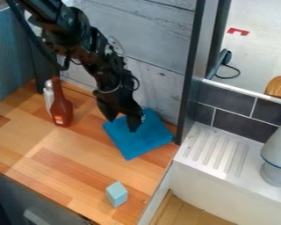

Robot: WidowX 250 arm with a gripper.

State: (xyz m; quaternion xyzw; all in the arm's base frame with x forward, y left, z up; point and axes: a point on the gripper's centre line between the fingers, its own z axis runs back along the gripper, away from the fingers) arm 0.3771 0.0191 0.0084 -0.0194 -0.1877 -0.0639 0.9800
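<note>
Jaws stand apart on the black gripper, over the edge of a blue cloth on the wooden counter; contact is unclear. A brown squeeze bottle stands leftward, a pale-blue block nearer the front.

From here I see the robot's black hand hanging over a folded blue cloth on the wooden tabletop. A brown bottle stands to its side, just beside a silvery-white one. A pale blue block sits near the front edge, and a white ribbed drainboard adjoins the wood.
</note>
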